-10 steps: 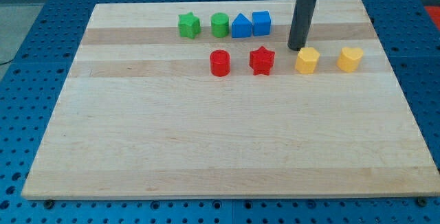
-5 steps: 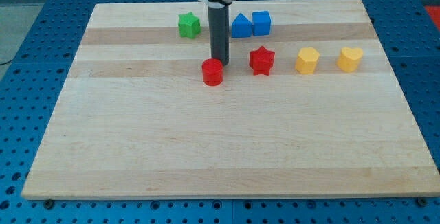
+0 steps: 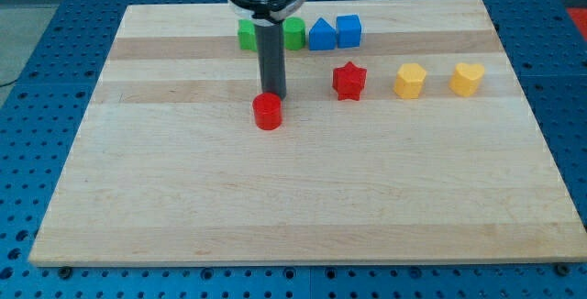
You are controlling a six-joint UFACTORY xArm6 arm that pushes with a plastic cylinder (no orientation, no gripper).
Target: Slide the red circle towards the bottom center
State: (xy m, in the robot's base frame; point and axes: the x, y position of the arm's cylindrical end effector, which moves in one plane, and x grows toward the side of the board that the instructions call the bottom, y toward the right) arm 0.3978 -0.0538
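The red circle (image 3: 268,112) is a short red cylinder on the wooden board (image 3: 303,198), left of centre in the upper half. My tip (image 3: 272,95) stands right at its upper edge, touching or almost touching it on the side toward the view's top. The rod rises straight up from there and hides part of the green blocks behind it.
A red star (image 3: 348,81) lies to the right of the circle. Two yellow blocks (image 3: 410,81) (image 3: 467,78) lie further right. Along the top are a green block (image 3: 247,34), a green cylinder (image 3: 293,33), a blue house-shaped block (image 3: 321,35) and a blue cube (image 3: 348,30).
My tip came from the right, near the yellow blocks, to behind the red circle. The circle has slid down and to the left, away from the red star.
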